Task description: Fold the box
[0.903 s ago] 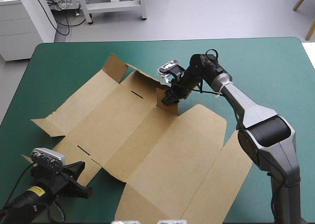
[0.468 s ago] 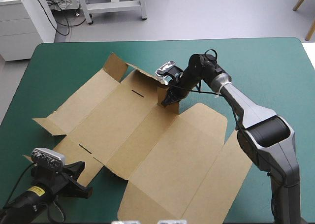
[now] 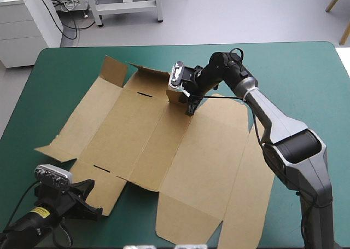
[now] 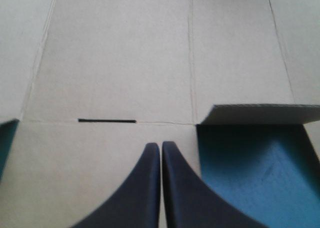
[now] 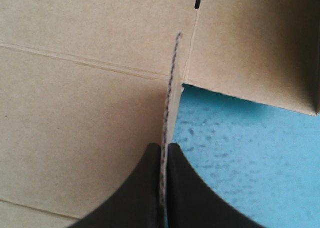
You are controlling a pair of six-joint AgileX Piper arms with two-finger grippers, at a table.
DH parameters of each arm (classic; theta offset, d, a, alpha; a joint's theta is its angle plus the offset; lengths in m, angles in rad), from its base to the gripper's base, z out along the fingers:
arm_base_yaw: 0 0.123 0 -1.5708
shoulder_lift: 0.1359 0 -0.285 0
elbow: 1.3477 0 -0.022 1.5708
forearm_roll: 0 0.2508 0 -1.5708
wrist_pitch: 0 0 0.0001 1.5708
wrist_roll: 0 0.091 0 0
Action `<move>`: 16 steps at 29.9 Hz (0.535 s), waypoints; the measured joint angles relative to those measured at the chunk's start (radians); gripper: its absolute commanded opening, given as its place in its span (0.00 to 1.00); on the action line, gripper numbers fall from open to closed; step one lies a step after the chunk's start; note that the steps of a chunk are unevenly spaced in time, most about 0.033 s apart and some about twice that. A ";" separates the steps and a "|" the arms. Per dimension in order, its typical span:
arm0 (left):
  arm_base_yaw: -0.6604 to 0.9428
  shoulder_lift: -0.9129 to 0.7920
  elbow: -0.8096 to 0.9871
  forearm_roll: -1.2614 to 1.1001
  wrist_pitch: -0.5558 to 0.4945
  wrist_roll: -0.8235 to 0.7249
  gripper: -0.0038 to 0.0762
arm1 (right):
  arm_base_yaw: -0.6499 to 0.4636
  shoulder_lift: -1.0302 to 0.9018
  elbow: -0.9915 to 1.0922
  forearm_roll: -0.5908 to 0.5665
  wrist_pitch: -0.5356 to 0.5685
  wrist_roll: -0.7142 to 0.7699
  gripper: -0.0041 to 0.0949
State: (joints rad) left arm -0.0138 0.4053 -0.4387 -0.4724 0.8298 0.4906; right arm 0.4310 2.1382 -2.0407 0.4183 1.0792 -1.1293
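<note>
While the brown box (image 3: 164, 150) lies opened out and almost flat across the middle of the teal-green surface (image 3: 306, 79), only a few of its parts stand up from the sheet. The right hand (image 5: 163, 148) reaches over the far edge of the board and grips a small flap (image 3: 174, 96) there. In the right wrist view this flap is seen edge-on as a thin line running between the two black fingers (image 5: 150, 188), which are pressed nearly together on it. The flap stands upright, and just beside it the cover shows where the board is cut away. At the far left corner of the box two more flaps (image 3: 112, 71) are raised and lean a little. The large lid panel stretches flat toward the near right side of the surface. The left hand (image 4: 161, 147) is at the near left corner of the surface, over a near flap of the box. Its fingers are closed, meet in one pointed arch and hold nothing. They do not touch the board. Just ahead of them a thin dark slot (image 4: 106, 121) is cut along a crease.
</note>
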 measured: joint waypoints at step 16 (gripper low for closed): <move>0.000 0.000 0.000 0.000 0.000 0.000 0.04 | 0.126 0.001 -0.001 0.035 0.029 -0.158 0.02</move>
State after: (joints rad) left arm -0.0138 0.4053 -0.4387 -0.4724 0.8298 0.4906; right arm 0.5570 2.1393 -2.0415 0.4535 1.1081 -1.2873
